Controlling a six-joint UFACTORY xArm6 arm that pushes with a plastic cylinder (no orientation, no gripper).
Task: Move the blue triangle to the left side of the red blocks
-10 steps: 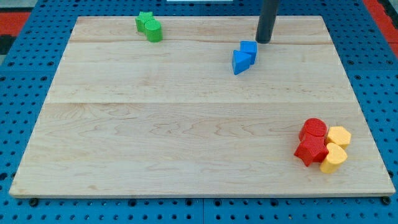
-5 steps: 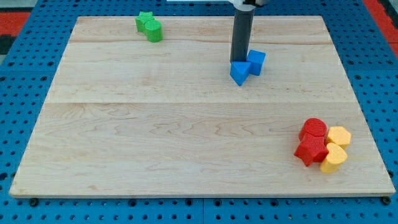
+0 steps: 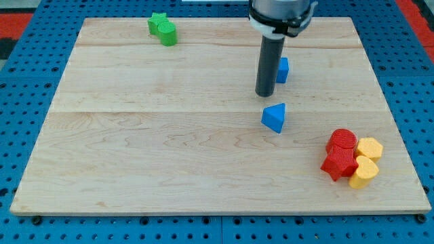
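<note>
In the camera view, my tip (image 3: 265, 94) stands just above the blue triangle (image 3: 274, 117), not touching it; no jaws exist here. The triangle lies on the desk (image 3: 169, 142), left of and above the red blocks (image 3: 340, 154).

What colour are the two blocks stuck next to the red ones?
Yellow. The two yellow blocks touch the red blocks on their right, in the camera view.

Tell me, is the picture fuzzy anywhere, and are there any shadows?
In the camera view, the blue triangle, the red blocks and the wooden board all look sharp; my tip sits just above the triangle toward the view's top, not blurred. The light is even, with only faint shadows under the blocks and no strong glare.
</note>
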